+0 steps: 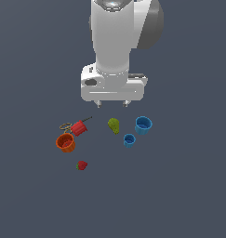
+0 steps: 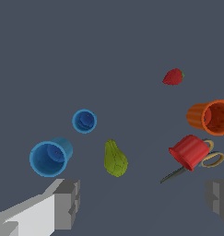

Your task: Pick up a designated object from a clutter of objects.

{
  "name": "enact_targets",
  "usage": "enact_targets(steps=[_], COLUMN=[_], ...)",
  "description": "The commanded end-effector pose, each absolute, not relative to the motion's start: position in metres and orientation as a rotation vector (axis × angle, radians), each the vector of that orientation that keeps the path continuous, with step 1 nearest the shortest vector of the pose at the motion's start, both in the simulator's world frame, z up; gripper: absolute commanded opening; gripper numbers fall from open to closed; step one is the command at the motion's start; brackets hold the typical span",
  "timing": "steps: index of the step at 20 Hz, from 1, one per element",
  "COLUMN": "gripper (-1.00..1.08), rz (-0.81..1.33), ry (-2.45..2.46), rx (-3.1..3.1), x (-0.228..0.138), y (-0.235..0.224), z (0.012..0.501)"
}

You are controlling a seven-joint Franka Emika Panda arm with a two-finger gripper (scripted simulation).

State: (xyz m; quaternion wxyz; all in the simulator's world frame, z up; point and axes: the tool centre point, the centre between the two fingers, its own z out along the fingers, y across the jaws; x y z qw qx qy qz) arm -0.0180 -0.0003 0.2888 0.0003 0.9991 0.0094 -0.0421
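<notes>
**Open gripper held above a scatter of small objects, orange cup off to one side**

Nearest to us in the wrist view, we see the gripper (image 2: 141, 203) with its two grey fingers (image 2: 67, 203) spread wide apart and nothing between them. In the exterior view it hangs high above the floor, over none of the objects' centres.

Just beyond the fingers lie a green pear-like lump (image 2: 115, 159), a larger blue cup (image 2: 50, 157) and a red cup tipped on its side. Small scissors (image 2: 212, 159) lie partly under the red cup. A little farther sits a smaller blue cup (image 2: 84, 121).

The object we want, the orange-red cup (image 2: 210, 117), stands upright with its mouth open, toward the exterior view's left (image 1: 65, 142). Farthest in the wrist view is a red strawberry (image 2: 173, 77), well apart from everything.

To do this step well, we judge the arm should shift sideways until centred over the cup, then descend with one finger inside the rim or both straddling the wall.

The red cup and scissors lie just beside the orange-red cup, so a finger coming down on that side could knock them.
</notes>
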Motion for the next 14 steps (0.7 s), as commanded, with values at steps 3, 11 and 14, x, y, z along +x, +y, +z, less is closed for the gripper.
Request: enact_targets(steps=[3, 11, 14], gripper=[0.28, 0.28, 0.28], rz=[-0.129, -0.107, -0.109], ry=[0.035, 0.066, 0.074], rx=[3.137, 3.130, 3.132], x=[-0.0175, -0.0145, -0.0138], y=[-0.0003, 0.0003, -0.0008], z=[0.2892, 0.2929, 0.2919])
